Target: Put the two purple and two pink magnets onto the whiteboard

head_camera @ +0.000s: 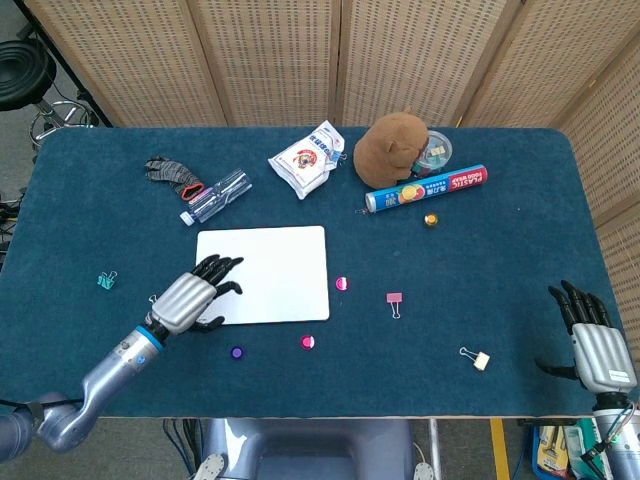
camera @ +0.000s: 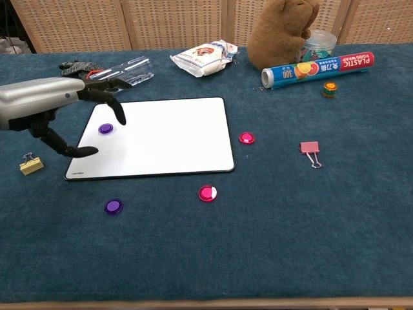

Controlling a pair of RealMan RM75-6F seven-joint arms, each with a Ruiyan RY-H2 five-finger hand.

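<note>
The whiteboard (head_camera: 285, 270) (camera: 168, 135) lies left of the table's middle. One purple magnet (camera: 105, 128) sits on its far-left part; in the head view my left hand hides it. A second purple magnet (head_camera: 237, 352) (camera: 113, 206) lies on the cloth in front of the board. One pink magnet (head_camera: 342, 283) (camera: 246, 137) lies just right of the board, another (head_camera: 308, 342) (camera: 207, 193) in front of its near-right corner. My left hand (head_camera: 195, 298) (camera: 55, 108) hovers over the board's near-left corner, fingers spread, holding nothing. My right hand (head_camera: 592, 338) waits at the near-right table edge, fingers apart.
Behind the board lie a plastic bottle (head_camera: 218, 195), a glove (head_camera: 170, 172), a snack bag (head_camera: 305, 158), a plush toy (head_camera: 392, 148) and a blue tube (head_camera: 428, 187). A pink binder clip (head_camera: 394, 300), another clip (head_camera: 478, 358) and a green clip (head_camera: 106, 281) lie on the cloth.
</note>
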